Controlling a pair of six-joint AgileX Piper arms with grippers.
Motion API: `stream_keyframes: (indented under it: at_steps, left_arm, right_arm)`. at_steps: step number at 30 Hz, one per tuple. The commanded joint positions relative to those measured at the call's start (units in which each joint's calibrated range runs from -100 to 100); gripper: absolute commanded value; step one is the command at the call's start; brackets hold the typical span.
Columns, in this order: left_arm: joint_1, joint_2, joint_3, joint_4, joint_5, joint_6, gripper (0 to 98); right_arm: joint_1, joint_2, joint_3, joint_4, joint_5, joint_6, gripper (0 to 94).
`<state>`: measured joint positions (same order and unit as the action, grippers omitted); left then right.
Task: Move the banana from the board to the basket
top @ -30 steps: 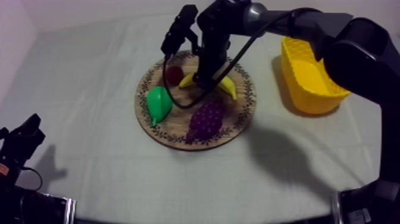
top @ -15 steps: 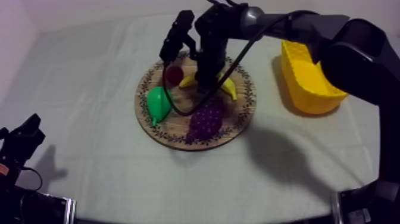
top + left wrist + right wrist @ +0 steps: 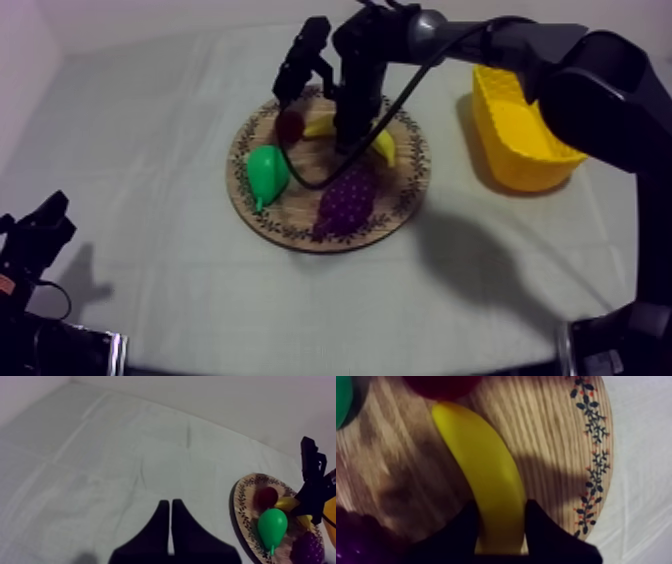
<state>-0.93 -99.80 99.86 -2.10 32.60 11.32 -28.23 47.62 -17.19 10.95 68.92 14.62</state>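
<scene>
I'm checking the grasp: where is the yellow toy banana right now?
In the top view, the yellow toy banana is at the far side of the round wooden board, right of the small red fruit, held in the right gripper.

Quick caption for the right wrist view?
Right gripper shut on the banana over the wooden board, small red fruit beside its far end.

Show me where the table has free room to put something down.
Widest free patch: the cloth left of the board, up to the left tool. Also free: the near strip in front of the board, and a narrower gap between board and basket. Crowded: the board itself, with pear, grapes, small red fruit and the right tool shut on the banana.
</scene>
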Motion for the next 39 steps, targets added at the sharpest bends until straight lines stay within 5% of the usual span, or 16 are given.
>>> stream_keyframes:
  at_steps: [1, 21, 39]
  left_arm:
    - [0.0, 0.0, 0.0, 0.02, 0.0, 0.0, 0.1]
    - [0.0, 0.0, 0.0, 0.02, 0.0, 0.0, 0.1]
    - [0.0, 0.0, 0.0, 0.02, 0.0, 0.0, 0.1]
  right_arm:
    - [0.0, -0.1, 0.1, -0.1, 0.0, -0.1, 21.6]
    - [0.1, -27.7, 10.3, 1.1, 2.2, -1.0, 22.9]
    - [9.3, -67.7, 33.0, -4.2, -2.0, -0.3, 23.1]
